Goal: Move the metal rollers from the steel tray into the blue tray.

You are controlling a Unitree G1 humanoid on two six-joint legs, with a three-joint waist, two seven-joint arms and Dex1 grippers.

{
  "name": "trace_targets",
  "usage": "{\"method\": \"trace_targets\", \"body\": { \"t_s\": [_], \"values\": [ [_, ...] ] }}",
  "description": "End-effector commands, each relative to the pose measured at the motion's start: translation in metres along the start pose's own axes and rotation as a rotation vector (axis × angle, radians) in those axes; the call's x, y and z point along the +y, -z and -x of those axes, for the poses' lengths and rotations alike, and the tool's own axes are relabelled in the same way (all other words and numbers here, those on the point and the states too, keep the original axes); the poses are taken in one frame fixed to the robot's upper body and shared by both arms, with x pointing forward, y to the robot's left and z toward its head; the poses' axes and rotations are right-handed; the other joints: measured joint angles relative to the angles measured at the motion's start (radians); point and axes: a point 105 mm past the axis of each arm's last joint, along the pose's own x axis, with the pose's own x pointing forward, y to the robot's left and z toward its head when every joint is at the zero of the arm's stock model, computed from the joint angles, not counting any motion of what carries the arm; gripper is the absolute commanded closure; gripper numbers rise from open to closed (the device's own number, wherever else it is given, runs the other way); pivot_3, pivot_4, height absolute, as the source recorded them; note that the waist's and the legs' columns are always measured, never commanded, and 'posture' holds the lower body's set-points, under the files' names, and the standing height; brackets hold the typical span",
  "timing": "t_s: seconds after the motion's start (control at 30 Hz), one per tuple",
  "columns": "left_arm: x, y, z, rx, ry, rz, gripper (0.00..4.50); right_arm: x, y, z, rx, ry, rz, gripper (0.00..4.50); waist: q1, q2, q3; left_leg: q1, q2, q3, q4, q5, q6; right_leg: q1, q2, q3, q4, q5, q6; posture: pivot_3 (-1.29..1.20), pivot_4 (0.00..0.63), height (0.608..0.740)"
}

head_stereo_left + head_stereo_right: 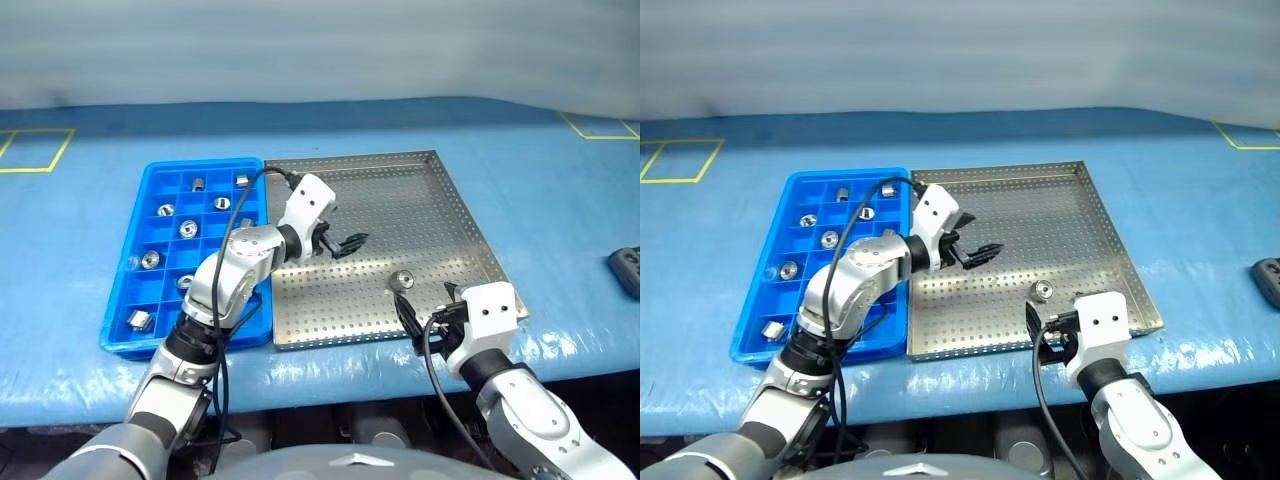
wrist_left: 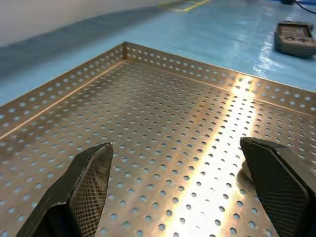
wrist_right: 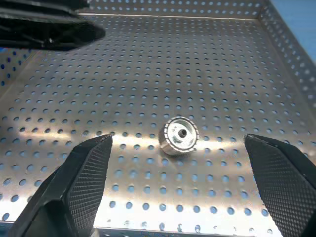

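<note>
Roller: we judge the small shiny steel cylinder (image 3: 180, 136) dense, hard, slippery, apt to roll; pinch across its sides.
Tools: right tool (image 3: 180, 190) spread, empty; left tool (image 2: 190, 190) likewise.

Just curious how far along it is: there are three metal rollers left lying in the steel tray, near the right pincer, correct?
Not quite. Just one metal roller is left in the steel tray, lying near the right pincer, as the right wrist view shows. The others sit in the blue tray.
</note>
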Motion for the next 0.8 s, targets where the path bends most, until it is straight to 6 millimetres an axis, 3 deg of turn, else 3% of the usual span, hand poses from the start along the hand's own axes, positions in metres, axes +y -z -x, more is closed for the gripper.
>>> {"method": "trace_targets", "body": {
  "t_s": [0.03, 0.53, 0.8],
  "values": [
    [-0.016, -0.004, -0.015, -0.016, 0.078, -0.077, 0.04, 0.002, -0.009, 0.011, -0.064, 0.029, -0.008, 0.00, -0.013, 0.000, 0.000, 0.000, 0.000, 0.000, 0.000, 0.000, 0.000, 0.000, 0.000, 0.000, 0.000, 0.000, 0.000, -0.26, 0.150, 0.740],
    [-0.051, 0.021, -0.056, 0.012, 0.204, -0.154, 0.04, -0.001, -0.005, 0.017, -0.051, 0.103, -0.024, 0.00, -0.073, 0.000, 0.000, -0.002, 0.000, 0.007, 0.000, -0.001, 0.002, -0.006, 0.000, 0.008, 0.000, 0.002, 0.003, -0.31, 0.150, 0.740],
    [-0.057, 0.036, -0.072, 0.037, 0.198, -0.167, 0.04, 0.000, -0.007, 0.015, -0.050, 0.090, -0.021, 0.00, -0.091, -0.001, 0.000, -0.002, 0.000, 0.010, 0.000, -0.001, 0.003, -0.007, 0.000, 0.011, 0.000, 0.003, 0.005, -0.30, 0.150, 0.740]
  ]
}}
